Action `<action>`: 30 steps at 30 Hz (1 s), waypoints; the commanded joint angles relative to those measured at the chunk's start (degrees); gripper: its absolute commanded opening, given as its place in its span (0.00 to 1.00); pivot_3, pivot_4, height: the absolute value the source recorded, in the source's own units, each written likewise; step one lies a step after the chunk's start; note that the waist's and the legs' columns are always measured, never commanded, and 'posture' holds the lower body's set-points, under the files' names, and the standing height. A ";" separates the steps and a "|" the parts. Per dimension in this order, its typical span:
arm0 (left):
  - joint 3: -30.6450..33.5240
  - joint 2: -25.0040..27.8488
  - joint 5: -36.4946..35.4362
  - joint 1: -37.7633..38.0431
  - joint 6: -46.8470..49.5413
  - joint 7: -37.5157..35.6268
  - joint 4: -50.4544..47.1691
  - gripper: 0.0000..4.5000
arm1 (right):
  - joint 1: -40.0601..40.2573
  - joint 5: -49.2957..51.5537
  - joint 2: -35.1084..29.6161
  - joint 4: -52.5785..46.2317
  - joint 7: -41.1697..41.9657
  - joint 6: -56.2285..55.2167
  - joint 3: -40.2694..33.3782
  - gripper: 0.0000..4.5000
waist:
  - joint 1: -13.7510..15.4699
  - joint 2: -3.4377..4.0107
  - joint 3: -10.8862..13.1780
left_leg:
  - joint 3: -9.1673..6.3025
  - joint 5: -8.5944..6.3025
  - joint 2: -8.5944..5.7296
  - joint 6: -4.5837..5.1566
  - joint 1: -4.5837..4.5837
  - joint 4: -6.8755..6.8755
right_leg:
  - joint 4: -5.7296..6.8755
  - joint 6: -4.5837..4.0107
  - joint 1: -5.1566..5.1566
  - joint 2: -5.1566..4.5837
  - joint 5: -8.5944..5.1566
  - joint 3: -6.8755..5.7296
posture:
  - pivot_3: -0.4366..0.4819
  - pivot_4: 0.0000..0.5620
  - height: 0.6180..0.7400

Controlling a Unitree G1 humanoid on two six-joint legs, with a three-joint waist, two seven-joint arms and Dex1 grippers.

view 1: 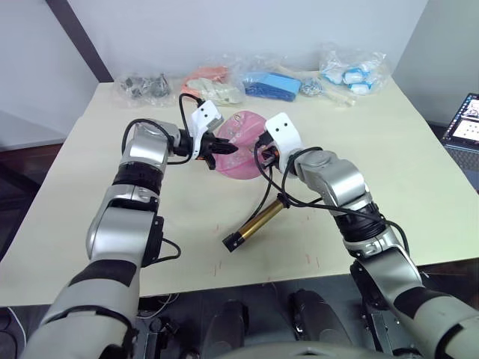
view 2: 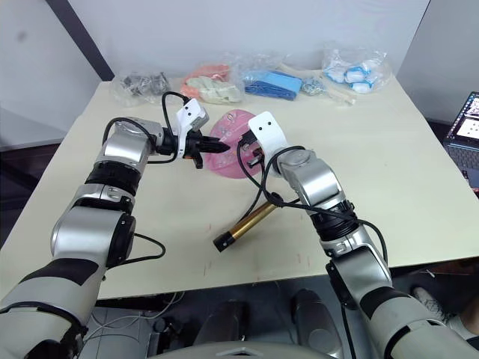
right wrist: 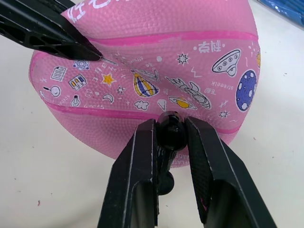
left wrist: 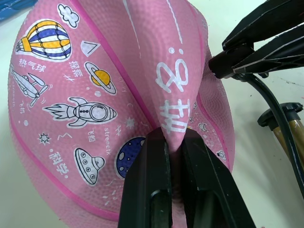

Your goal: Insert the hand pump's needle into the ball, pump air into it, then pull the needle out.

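Cream tabletop [view 1: 389,149] is below the limp ball [view 1: 243,149]; my left gripper [left wrist: 173,142] is pinching its skin, my right gripper [right wrist: 171,130] is clamping the needle [right wrist: 170,129] fitting against it. Insertion is underway; next I'm pushing squarely into the valve.

Both my arms are stretched forward and angled in toward each other over the bench, elbows bent, wrists nearly meeting in the middle. My left claw [view 1: 224,147] has its 2 black fingers [left wrist: 142,190] pinched tight on a fold of the ball [left wrist: 95,95]. My right claw [right wrist: 171,137] is clamped on the needle [right wrist: 170,130] fitting, pressed up against the ball.
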 commanded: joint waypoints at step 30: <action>-1.53 -1.45 0.87 2.54 2.46 -0.25 -0.49 0.00 | 0.30 -7.15 2.14 12.56 7.17 -3.39 3.57 0.08 | -0.31 0.13 -0.65 | 0.13 -0.01 0.02 0.01 0.74 -0.23 | -0.02 0.09 0.54 0.03 -0.20 0.15 | 0.48 0.27 1.00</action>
